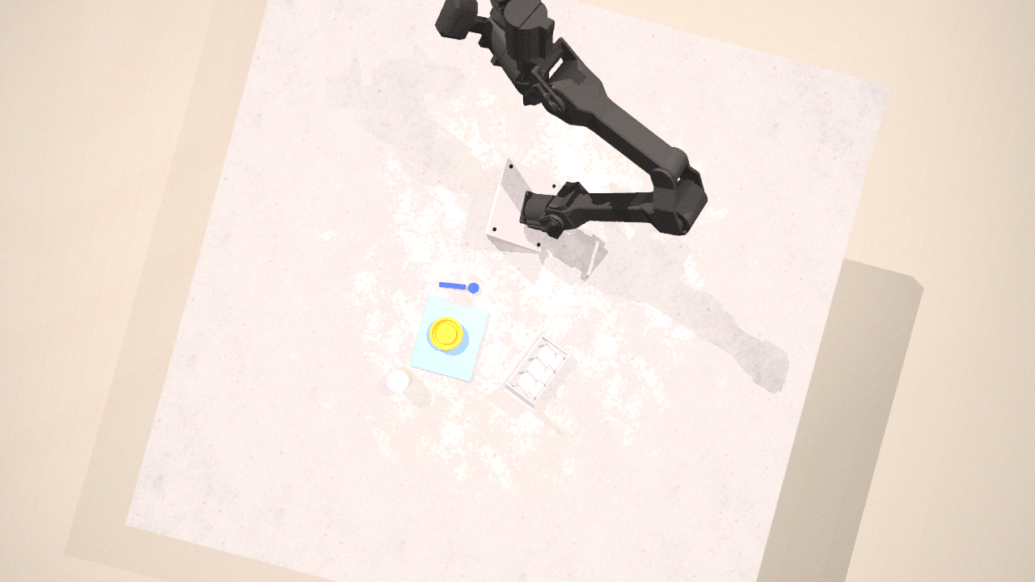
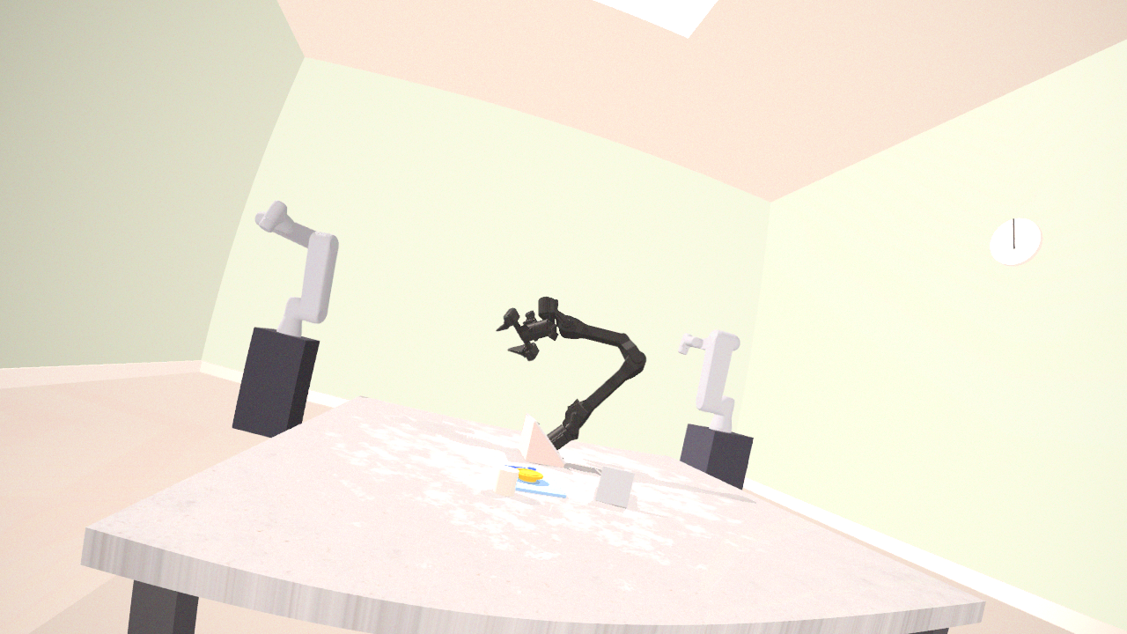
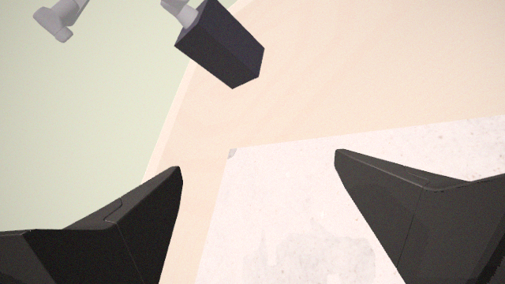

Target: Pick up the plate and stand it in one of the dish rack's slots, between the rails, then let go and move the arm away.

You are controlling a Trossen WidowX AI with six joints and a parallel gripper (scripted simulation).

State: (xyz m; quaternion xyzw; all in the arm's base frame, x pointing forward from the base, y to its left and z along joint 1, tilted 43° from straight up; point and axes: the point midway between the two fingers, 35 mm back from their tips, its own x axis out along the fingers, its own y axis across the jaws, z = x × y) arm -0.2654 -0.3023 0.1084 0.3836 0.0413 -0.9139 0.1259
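The yellow plate [image 1: 445, 333] [image 2: 528, 475] lies flat on a light-blue mat [image 1: 423, 358] near the middle of the table. The white dish rack [image 1: 537, 370] [image 2: 613, 486] stands to the right of the mat, and its slots hold nothing. My gripper [image 1: 462, 21] [image 2: 513, 337] [image 3: 259, 165] is open and empty. It hangs high in the air over the far part of the table, far from the plate and the rack. The wrist view shows the two dark fingers, a table corner and the floor.
A blue spoon [image 1: 458, 287] lies just beyond the mat. A white cup [image 1: 397, 381] [image 2: 504, 482] stands at the mat's near left corner. My arm's white base plate [image 1: 503, 209] sits behind the spoon. Two white arms on dark pedestals [image 2: 274, 380] [image 2: 715, 453] stand off the table.
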